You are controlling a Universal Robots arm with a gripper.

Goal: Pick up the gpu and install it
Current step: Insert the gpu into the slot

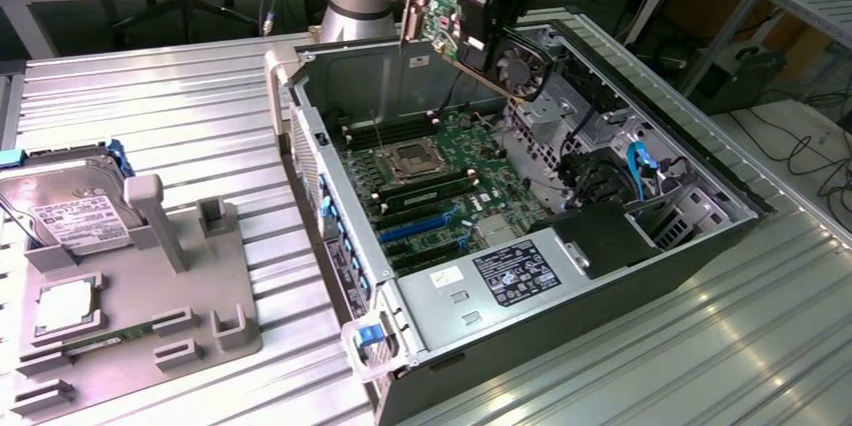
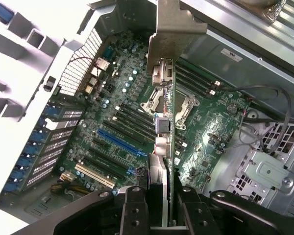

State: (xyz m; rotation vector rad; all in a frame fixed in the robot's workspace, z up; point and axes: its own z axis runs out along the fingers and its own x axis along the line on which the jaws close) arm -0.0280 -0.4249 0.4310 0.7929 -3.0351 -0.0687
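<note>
Grey ribbed metal makes up the bench (image 1: 692, 346) at the bottom of the exterior view, and the open computer case (image 1: 725, 231) lies on it. Inside the case, in the middle of the frame, the green motherboard (image 1: 446, 172) faces up and shows its long blue slot (image 1: 413, 231).

Farther back, the gpu (image 1: 453, 27) hangs in the air over the far end of the case. It is near the top of the frame, just to the exterior view's right of the middle. It is tilted and does not touch the board.

The end effector (image 2: 161, 215) is clamped on the gpu, with its fingers (image 2: 134, 210) pressing one on each flat side (the wrist view looks along the card's thin edge to its silver bracket (image 2: 175, 34)).

I think the card is light and stiff but easy to hurt. The fan (image 1: 522, 72) and the tiny parts should not be squeezed, so the bare board edges look like the best place to hold.
</note>
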